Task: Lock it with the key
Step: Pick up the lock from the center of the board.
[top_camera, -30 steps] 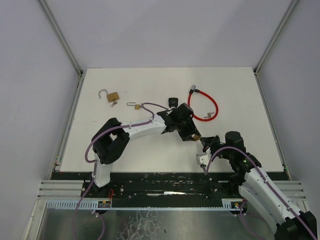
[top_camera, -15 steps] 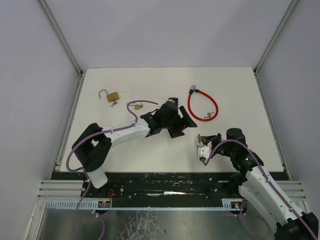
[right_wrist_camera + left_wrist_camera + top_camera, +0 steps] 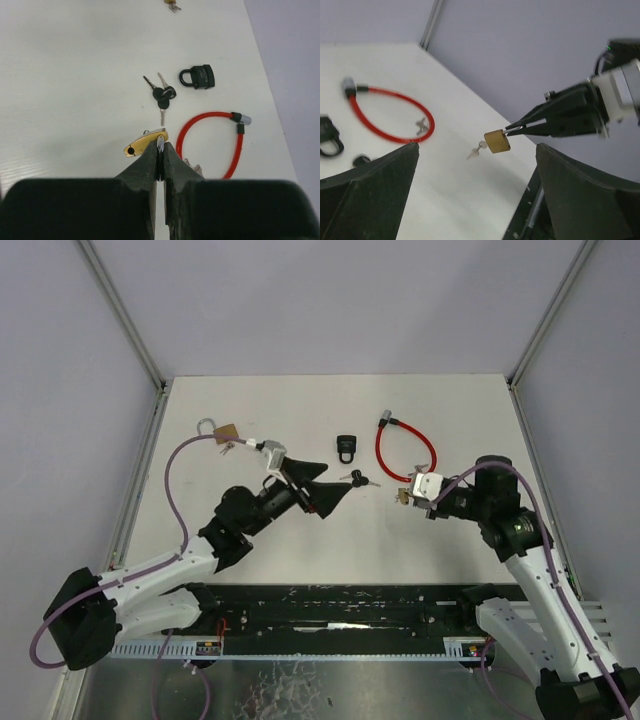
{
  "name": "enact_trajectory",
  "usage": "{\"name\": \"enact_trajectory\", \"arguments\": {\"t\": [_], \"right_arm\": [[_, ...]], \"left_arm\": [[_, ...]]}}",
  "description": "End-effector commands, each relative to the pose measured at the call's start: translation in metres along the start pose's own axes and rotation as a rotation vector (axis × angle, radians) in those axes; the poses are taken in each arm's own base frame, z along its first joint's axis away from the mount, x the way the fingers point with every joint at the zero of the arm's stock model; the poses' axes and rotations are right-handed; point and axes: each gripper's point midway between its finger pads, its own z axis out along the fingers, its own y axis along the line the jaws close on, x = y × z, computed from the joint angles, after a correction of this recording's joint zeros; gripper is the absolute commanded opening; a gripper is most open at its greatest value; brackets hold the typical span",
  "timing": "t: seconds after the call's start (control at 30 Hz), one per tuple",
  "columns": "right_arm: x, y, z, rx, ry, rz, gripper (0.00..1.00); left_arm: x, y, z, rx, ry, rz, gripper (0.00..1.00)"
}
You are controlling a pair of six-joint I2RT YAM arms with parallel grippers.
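The right pincer (image 3: 410,496) pinches the little brass padlock (image 3: 497,141) by its shackle, aloft over the desk (image 3: 450,410), a key (image 3: 476,150) dangling beside it. The left pincer (image 3: 318,485) gapes wide, empty, well apart. The locking looks unfinished to me.

White table (image 3: 470,410), pale lilac walls (image 3: 330,300)

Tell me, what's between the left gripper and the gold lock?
In the top view, a bunch of keys lies on the table between the open left gripper and the gold lock, which the right gripper pinches.
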Motion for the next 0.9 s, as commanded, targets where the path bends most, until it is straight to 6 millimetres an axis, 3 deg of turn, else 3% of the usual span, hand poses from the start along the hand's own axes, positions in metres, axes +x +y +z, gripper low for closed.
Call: {"name": "enact_trajectory", "arguments": {"t": [0.0, 0.1, 0.27, 0.4, 0.6, 0.73, 0.87], "right_arm": [[-0.045, 0.009, -0.009, -0.161, -0.093, 0.169, 0.0], [-0.06, 0.014, -0.013, -0.248, -0.152, 0.246, 0.0], [-0.06, 0.018, -0.018, -0.288, -0.248, 0.33, 0.0], [-0.057, 0.019, -0.021, -0.29, -0.229, 0.314, 0.0], [-0.061, 0.027, -0.027, -0.292, -0.243, 0.285, 0.0], [-0.064, 0.031, -0.029, -0.317, -0.256, 0.286, 0.0], [-0.067, 0.035, -0.03, -0.335, -0.283, 0.284, 0.0]], "left_arm": [[-0.047, -0.042, -0.024, 0.268, -0.299, 0.399, 1.0], [-0.031, -0.054, -0.021, 0.371, -0.237, 0.571, 1.0], [0.031, -0.056, 0.0, 0.579, 0.012, 0.719, 0.99], [0.068, -0.057, 0.014, 0.747, 0.058, 0.852, 0.83], [0.086, -0.05, 0.048, 0.754, 0.074, 0.836, 0.77], [0.089, -0.06, 0.052, 0.784, 0.143, 0.781, 0.68], [0.1, -0.063, 0.05, 0.783, 0.178, 0.754, 0.65]]}}
